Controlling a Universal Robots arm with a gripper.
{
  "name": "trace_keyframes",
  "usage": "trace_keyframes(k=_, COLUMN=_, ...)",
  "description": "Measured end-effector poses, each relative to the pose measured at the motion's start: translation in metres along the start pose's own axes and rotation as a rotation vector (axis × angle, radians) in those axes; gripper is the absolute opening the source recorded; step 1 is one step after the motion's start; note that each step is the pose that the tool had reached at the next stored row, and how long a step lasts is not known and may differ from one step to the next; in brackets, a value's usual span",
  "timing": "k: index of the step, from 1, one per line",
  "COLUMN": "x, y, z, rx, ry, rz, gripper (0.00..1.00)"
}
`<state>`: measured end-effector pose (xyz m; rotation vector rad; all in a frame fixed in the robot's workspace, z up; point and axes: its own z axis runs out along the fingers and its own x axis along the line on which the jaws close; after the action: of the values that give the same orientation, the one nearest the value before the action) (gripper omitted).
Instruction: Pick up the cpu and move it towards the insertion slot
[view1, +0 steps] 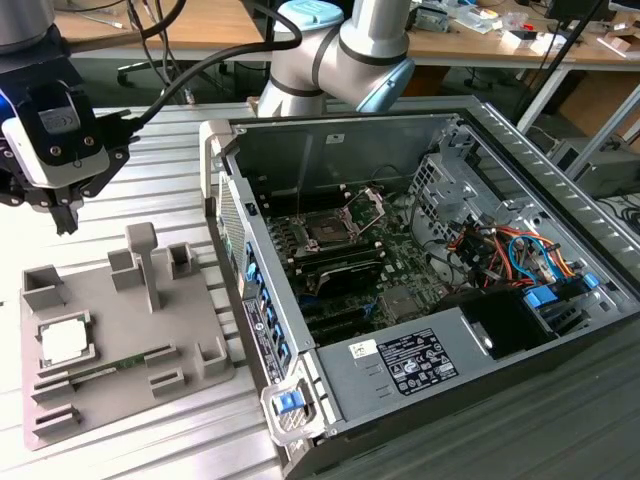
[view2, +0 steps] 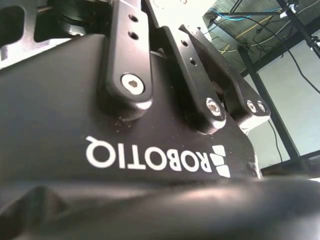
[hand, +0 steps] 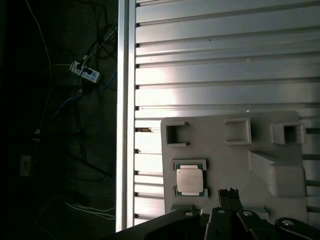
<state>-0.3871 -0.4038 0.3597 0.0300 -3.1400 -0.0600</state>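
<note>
Gripper (view1: 66, 222) hangs above the grey tray (view1: 190, 320), fingers pressed together, empty. The cpu (view1: 63, 343) lies in a tray pocket, well apart from the slot (view1: 328, 230).

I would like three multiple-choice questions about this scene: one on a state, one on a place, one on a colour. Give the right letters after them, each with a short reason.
1. The computer case is:
A) closed
B) open, with the board showing
C) upside down

2. The cpu lies:
A) inside the case
B) on the floor
C) in a recess of the tray

3. The tray is:
A) grey
B) red
C) green

Answers:
1 B, the inside of the case lies bare to the camera.
2 C, the cpu rests in the tray, and the claw hangs apart from it.
3 A, the tray is plain grey all over.
</note>
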Motion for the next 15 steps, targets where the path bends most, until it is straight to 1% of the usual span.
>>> trace_keyframes(k=4, x=0.0002, y=-0.0001, z=0.0018, rx=0.0, ry=0.0, rz=0.0, gripper=0.11)
trace_keyframes(k=15, x=0.0002, y=-0.0001, z=0.0034, rx=0.0, ry=0.0, rz=0.0, gripper=0.11)
